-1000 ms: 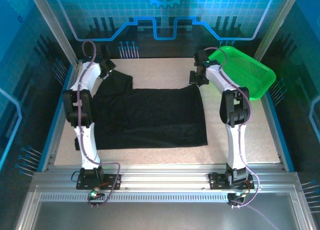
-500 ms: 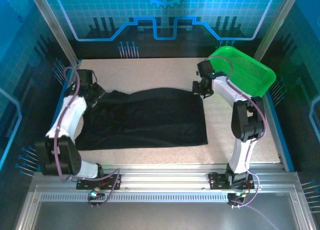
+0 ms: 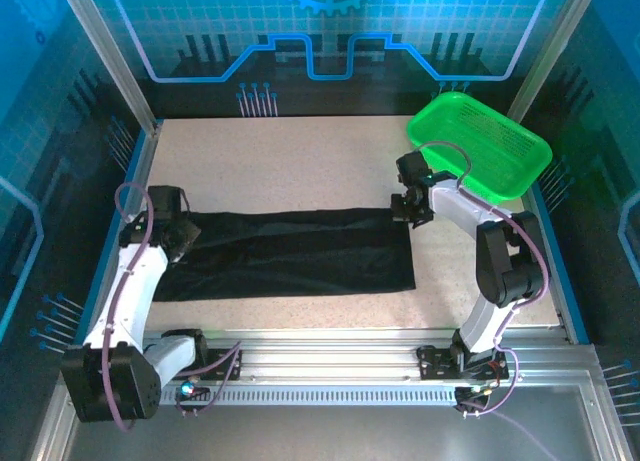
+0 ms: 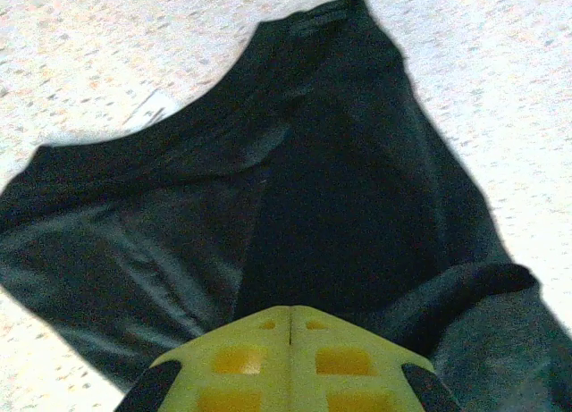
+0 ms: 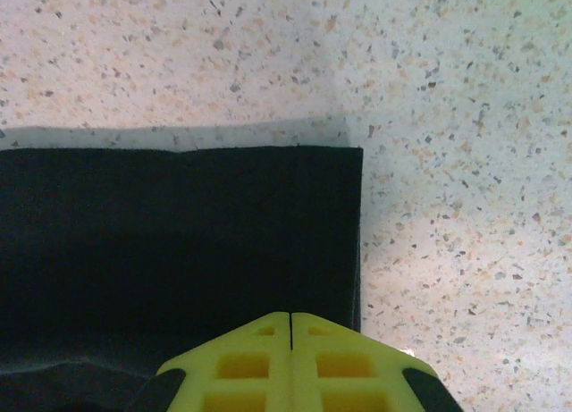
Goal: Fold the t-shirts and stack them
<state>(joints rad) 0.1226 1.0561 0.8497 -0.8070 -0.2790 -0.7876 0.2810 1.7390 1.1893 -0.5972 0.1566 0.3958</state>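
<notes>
I have the black t-shirt (image 3: 300, 256) lying as a long band across the lower middle of the top view. Its lower edge runs straight and its right edge ends square. Bare speckled table (image 3: 300, 161) opens wide above the cloth, with a thinner strip below it and free room to its right. The green basket (image 3: 480, 141) sits in the upper right corner, apart from the shirt. My left arm is swung out to the left side, elbow low in the lower left of the frame. Its forearm rises to the left gripper (image 3: 182, 239) at the cloth's left end. The right arm bends at the right side and reaches in to put the right gripper (image 3: 410, 209) on the upper right corner. In each wrist view the yellow fingers are pressed together at bottom centre, clamped on the t-shirt. The fabric is rumpled on the left and flat with crisp edges on the right.
</notes>
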